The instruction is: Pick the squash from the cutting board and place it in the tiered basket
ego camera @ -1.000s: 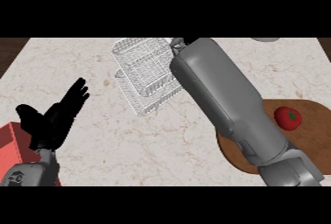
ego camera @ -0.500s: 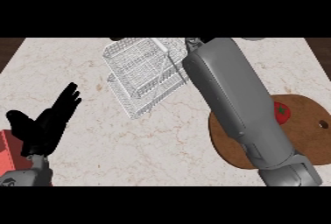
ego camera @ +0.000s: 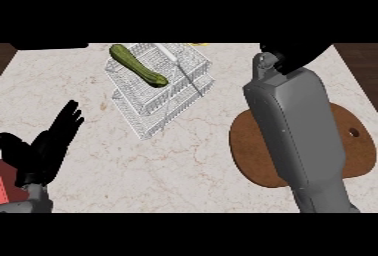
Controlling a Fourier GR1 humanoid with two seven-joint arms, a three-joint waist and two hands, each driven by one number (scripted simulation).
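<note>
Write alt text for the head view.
A long green squash lies in the top of a white wire tiered basket on a marble counter. The right forearm crosses a round brown wooden cutting board; the open black left hand rests at lower left.

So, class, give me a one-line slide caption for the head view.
Squash lies in the wire basket; the right arm crosses the cutting board.

The squash (ego camera: pixel 137 65) lies in the top tier of the wire basket (ego camera: pixel 162 100). Right of the basket, the right forearm (ego camera: pixel 299 135) crosses the round cutting board (ego camera: pixel 247 145). Left of the basket, the left hand (ego camera: pixel 48 145) rests with fingers straight.
</note>
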